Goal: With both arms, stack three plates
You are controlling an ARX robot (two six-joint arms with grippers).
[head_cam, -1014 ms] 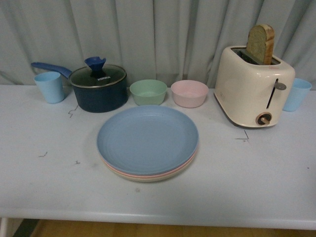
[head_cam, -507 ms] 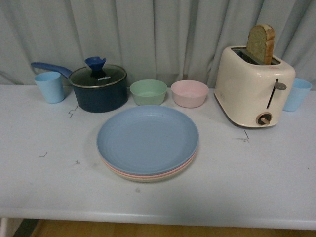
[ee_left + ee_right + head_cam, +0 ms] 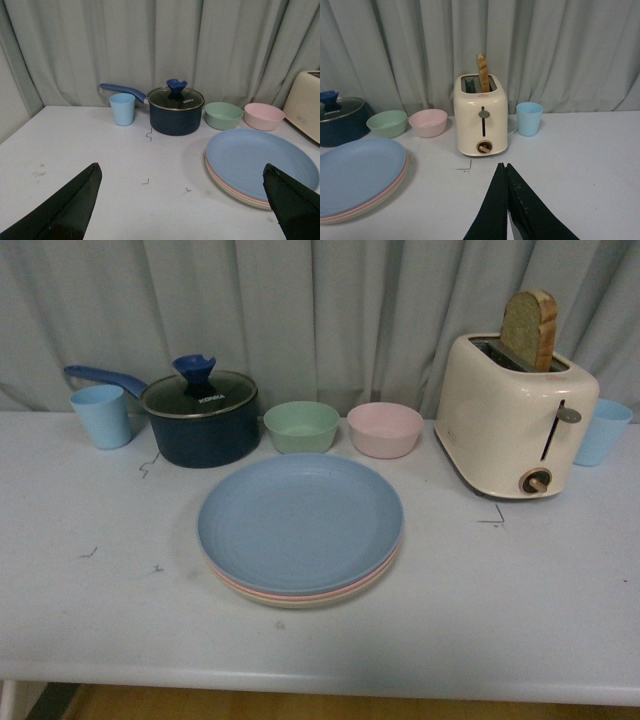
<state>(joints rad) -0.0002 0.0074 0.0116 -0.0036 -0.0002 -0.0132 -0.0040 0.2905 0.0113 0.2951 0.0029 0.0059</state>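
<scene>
While neither arm showed in the front view, each wrist camera caught its own end effector. The left end effector point(image 3: 182, 200) was spread wide, its two dark fingers point(image 3: 70, 207) far apart and gripping nothing above the counter point(image 3: 90, 165). The right end effector point(image 3: 506, 172) was clenched, fingertips pressed together with nothing between them, hanging over bare counter in front of the toaster point(image 3: 481, 121).

The three plates lay stacked near the counter's middle: the blue plate point(image 3: 300, 520) on top, a pink plate point(image 3: 232, 585) showing only as a rim beneath it, and a beige plate point(image 3: 290, 602) at the bottom, resting on the counter. Both end effectors stood apart from the stack.

Behind the plates sat a green bowl point(image 3: 301, 426) and a pink bowl point(image 3: 384, 429) side by side. Left of them stood a dark blue lidded pot point(image 3: 200, 420) with a light blue cup point(image 3: 101, 416) beside its handle. On the right, the cream toaster held an upright bread slice point(image 3: 529, 328), with another light blue cup point(image 3: 601, 432) just beyond.
</scene>
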